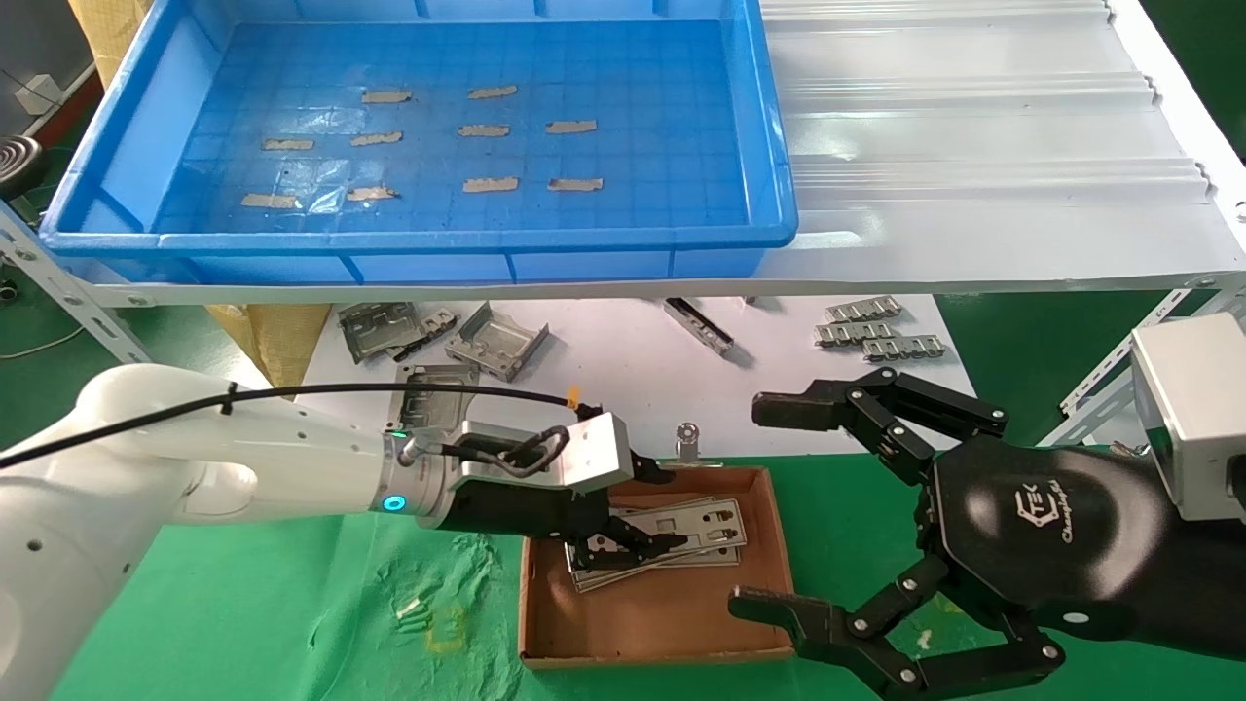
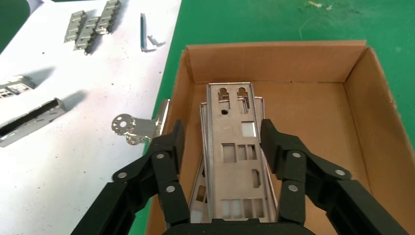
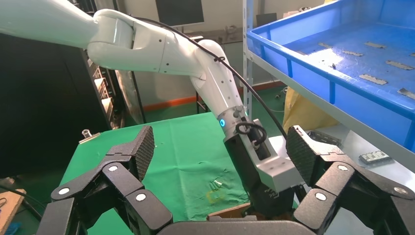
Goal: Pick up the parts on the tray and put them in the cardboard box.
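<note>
The left end effector (image 1: 623, 545) is down in the cardboard box (image 1: 750, 623), its fingers (image 2: 171, 147) spread beside the top part (image 2: 235, 161), not squeezing it. The tray (image 1: 769, 146) looks empty. It probably needs to lift out now. The right end effector (image 1: 779, 506) waits wide open beside the box.

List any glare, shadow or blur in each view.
Head view: soft shadow under the white corrugated sheet; sheen on the tray floor. Left wrist view: sharp; top part reflects light, left gripper open astride it in the cardboard box. Right wrist view: open right gripper crisp, room behind dim.
</note>
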